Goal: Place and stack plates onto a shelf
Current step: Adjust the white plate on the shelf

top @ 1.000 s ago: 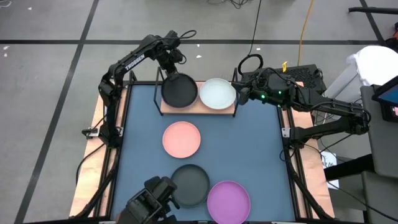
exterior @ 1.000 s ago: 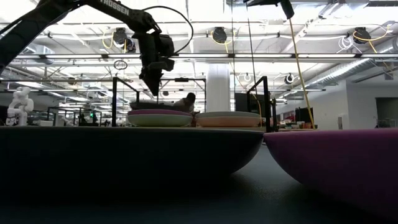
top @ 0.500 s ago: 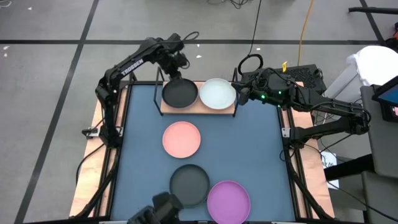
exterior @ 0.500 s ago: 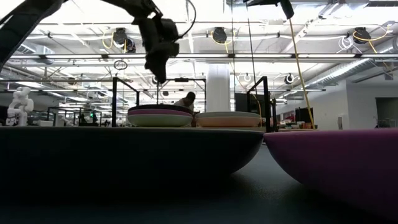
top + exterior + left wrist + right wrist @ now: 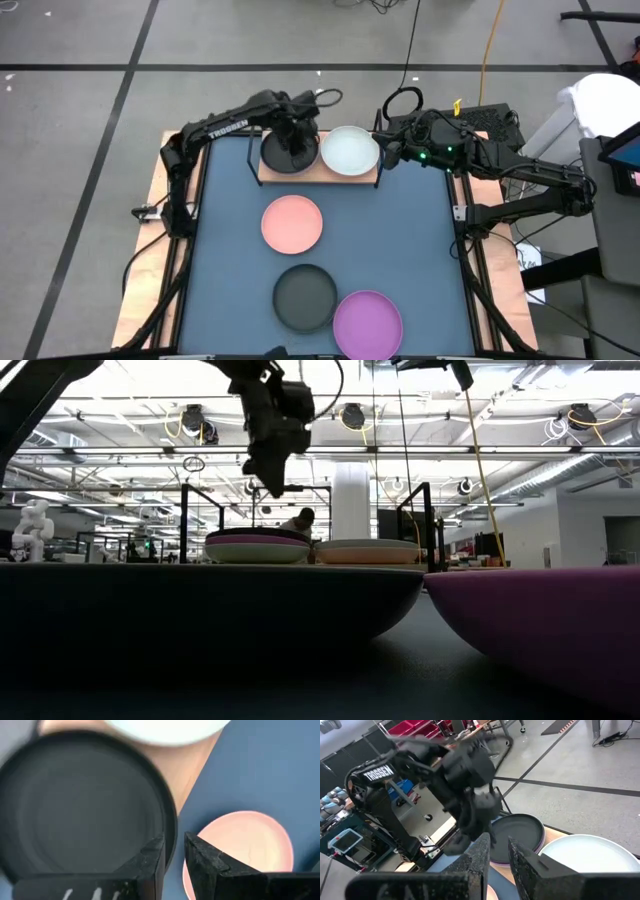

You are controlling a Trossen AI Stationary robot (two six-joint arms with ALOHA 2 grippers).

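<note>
Two stacks sit on the shelf, topped by a dark grey plate and a whitish plate. The left gripper hovers empty over the dark grey one, fingers nearly closed. The right gripper waits beside the shelf's right end, narrowly parted and empty. A pink plate, another grey plate and a purple plate are left on the blue mat.

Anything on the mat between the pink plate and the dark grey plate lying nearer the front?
Nothing. In the high view, only bare dark blue mat separates the round matte pink plate from the round dark grey plate lying loose on the mat.

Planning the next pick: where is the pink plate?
In the high view, the pink plate lies mid-mat, between the shelf and the dark grey plate.
</note>
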